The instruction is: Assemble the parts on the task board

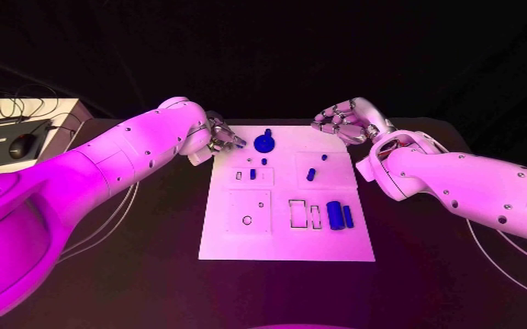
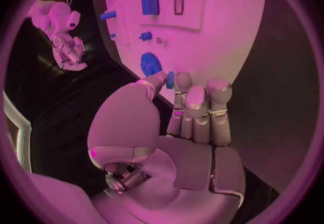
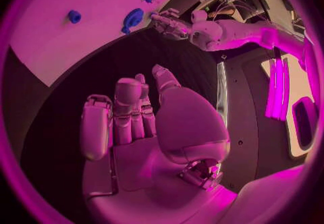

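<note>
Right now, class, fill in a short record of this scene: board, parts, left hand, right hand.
board: white task board lying flat mid-table
parts: round blue part near the far edge; two blue bars side by side near the right edge; smaller blue pieces between
left hand: left hand at the board's far left corner, pinching a small blue piece
right hand: right hand beyond the far right corner, holding nothing
</note>
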